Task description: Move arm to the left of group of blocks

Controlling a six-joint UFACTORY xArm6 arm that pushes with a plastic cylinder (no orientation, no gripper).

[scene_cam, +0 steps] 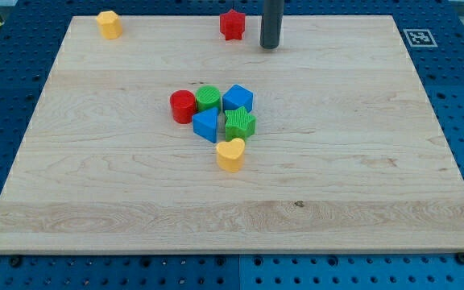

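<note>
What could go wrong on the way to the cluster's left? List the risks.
1. My tip sits at the view's top, right beside the red star block; sweeping left could knock it.
2. Cutting down too close might nudge the red cylinder on the group's left edge.

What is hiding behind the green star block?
Behind the green star-shaped block sits the blue cube-like block, touching it. Its lower edge is covered. Nothing else shows there.
</note>
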